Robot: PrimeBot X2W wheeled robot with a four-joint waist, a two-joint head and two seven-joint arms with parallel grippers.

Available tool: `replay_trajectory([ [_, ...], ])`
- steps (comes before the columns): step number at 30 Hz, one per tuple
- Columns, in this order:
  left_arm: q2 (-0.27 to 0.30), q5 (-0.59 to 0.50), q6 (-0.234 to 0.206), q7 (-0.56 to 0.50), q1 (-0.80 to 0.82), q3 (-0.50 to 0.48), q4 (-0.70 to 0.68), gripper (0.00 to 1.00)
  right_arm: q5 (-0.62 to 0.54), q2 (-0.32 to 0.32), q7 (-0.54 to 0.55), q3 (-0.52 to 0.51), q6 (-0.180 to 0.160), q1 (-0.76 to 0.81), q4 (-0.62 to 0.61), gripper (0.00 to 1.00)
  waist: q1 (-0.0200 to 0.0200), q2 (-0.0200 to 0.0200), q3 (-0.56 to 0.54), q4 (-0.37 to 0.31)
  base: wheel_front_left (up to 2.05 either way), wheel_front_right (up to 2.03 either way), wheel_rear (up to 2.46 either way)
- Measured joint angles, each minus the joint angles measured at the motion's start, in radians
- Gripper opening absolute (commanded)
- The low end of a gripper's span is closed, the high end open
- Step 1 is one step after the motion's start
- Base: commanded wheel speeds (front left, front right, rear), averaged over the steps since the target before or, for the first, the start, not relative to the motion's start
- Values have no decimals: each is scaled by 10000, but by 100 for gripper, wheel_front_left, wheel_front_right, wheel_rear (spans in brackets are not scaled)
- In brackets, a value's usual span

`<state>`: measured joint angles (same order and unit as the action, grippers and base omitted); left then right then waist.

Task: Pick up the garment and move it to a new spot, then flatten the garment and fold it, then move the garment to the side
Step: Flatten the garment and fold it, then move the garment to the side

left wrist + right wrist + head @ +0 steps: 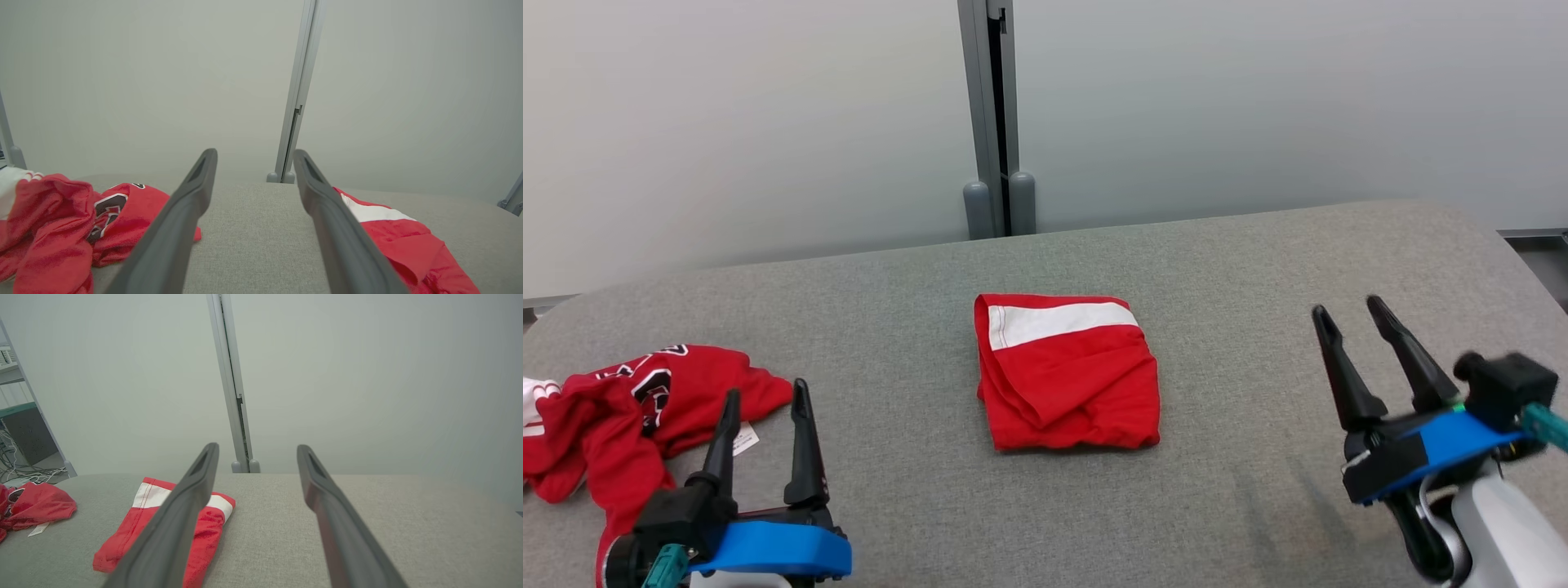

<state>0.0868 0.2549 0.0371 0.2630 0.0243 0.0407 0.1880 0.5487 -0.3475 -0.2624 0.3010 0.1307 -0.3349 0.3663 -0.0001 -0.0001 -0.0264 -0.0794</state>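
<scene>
A red garment with a white band lies folded into a small rectangle at the middle of the grey padded table. It also shows as the folded garment right of my left fingers, and as the folded garment left of my right fingers. My left gripper is open at the lower left, apart from it, with nothing between its fingers. My right gripper is open at the lower right, well clear of the garment and empty.
A crumpled red jersey with black and white print lies at the table's left edge, just beside my left gripper; the jersey shows again in the left wrist view. A grey partition post stands behind the table.
</scene>
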Motion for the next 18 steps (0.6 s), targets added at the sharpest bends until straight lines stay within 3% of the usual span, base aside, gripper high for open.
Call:
replay_trajectory([
  [7,-155,-759,176,0,-271,-407,-73,100,-1703,1126,-2,-1691,0,1455,-222,100,0,1,129,25,0,0,0],
  [18,-318,-1162,447,0,-128,-422,255,100,-1827,1421,-2,-1718,0,1242,537,100,1,2,162,472,0,0,0],
])
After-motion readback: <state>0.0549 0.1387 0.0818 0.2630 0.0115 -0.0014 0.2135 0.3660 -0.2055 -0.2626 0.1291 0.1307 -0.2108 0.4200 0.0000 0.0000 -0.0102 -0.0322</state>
